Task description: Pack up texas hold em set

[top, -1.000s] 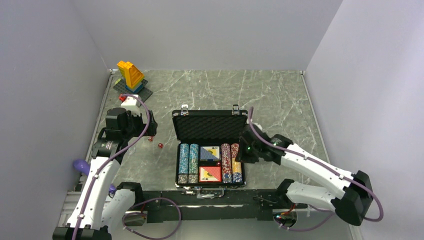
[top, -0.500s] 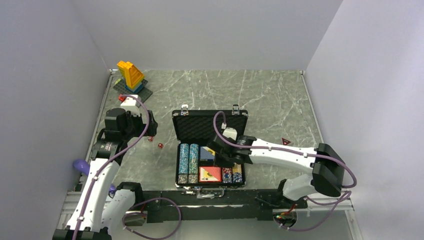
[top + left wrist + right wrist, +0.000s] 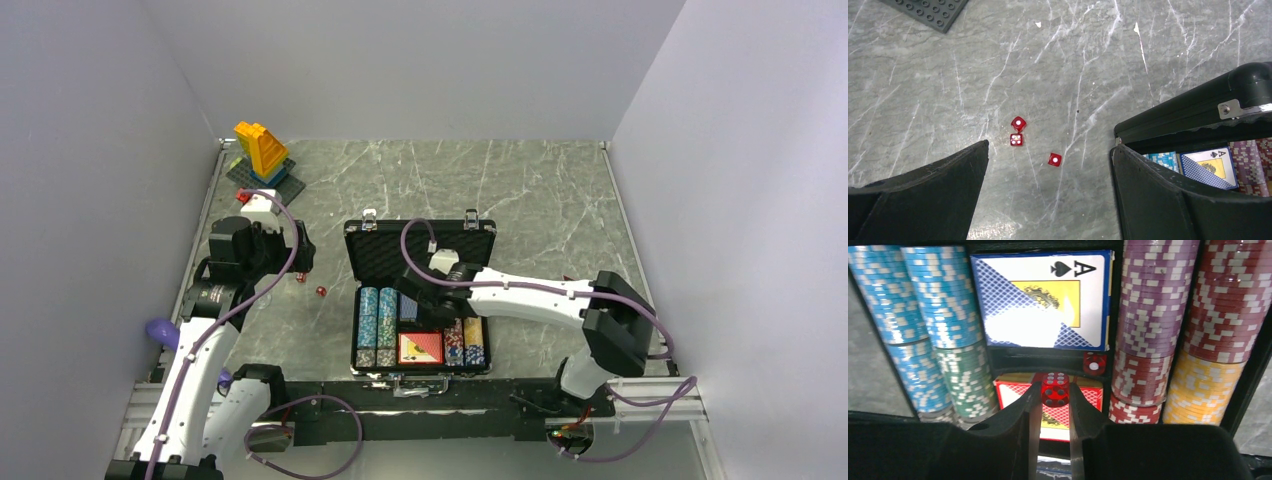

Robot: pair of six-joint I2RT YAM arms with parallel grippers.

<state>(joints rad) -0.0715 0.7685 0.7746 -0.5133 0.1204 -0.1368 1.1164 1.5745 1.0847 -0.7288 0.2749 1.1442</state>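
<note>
I have the case (image 3: 420,250) open at mid-table, chips (image 3: 938,315) and both decks (image 3: 1043,300) seated in it. My right gripper (image 3: 1054,396) is pinched on one red die (image 3: 1054,388) over the centre slot, where a second die (image 3: 1094,363) already lies. Three dice (image 3: 1016,139) sit on the table (image 3: 1098,50) beside the case, under my wide-spread left gripper (image 3: 1050,147); after those, the lid needs closing and latching

Open marble table (image 3: 1098,60) around three red dice (image 3: 1016,139); case lid (image 3: 1198,102) just right, baseplate (image 3: 928,12) well beyond.
</note>
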